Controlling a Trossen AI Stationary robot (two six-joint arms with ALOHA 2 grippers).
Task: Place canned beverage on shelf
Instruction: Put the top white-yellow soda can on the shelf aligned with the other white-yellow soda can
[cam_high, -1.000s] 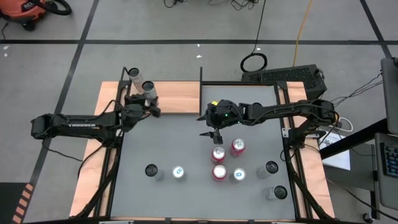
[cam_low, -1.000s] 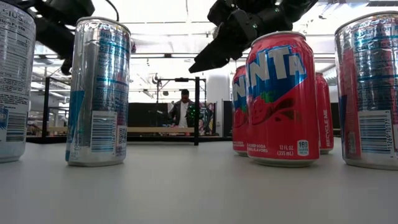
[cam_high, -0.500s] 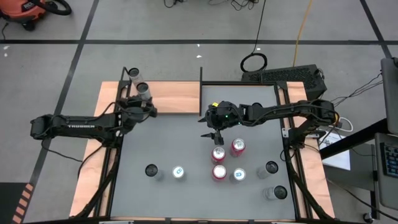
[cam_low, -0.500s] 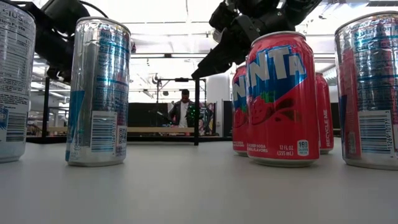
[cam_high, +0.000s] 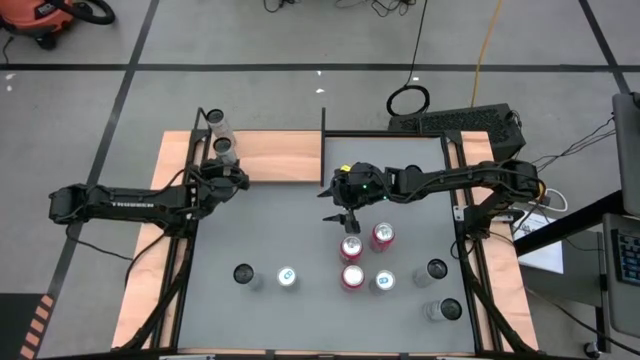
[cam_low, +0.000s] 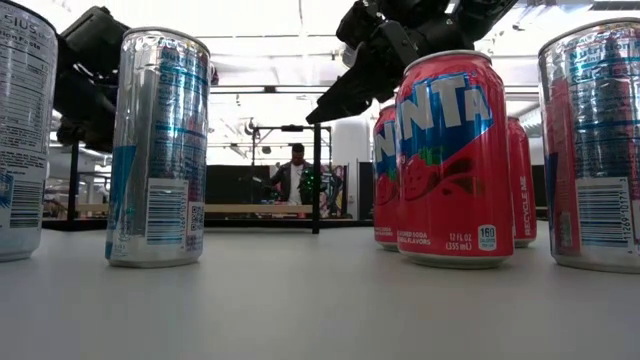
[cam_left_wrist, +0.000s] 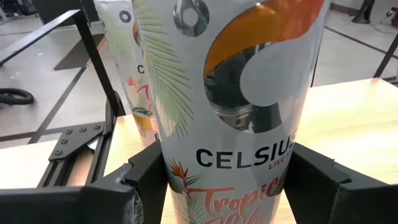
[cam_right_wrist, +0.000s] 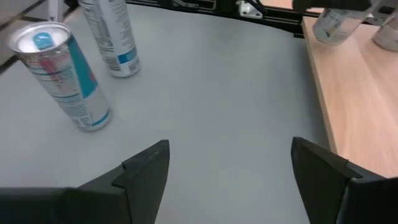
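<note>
While I look across the table (cam_high: 300, 230) from its near edge, I see upright cans first: two silver ones (cam_high: 287, 277) near left, then a group of red cans (cam_high: 351, 277) and silver cans (cam_high: 383, 283) near centre, with two more silver cans (cam_high: 436, 271) near right. Farther in, my right gripper (cam_high: 342, 215) hangs over the bare grey top just beyond the red cans, its fingers (cam_right_wrist: 146, 171) spread apart with nothing between them. At the far left, my left gripper (cam_high: 228, 172) is clamped around a tall white Celsius can (cam_left_wrist: 239, 93), one finger on either side of it. That can is being lowered upright over the shelf (cam_high: 285, 158), the light wood board at the table's far edge, near its left end. Another can (cam_high: 214, 119) stands just beyond it by the shelf's far left corner.
</note>
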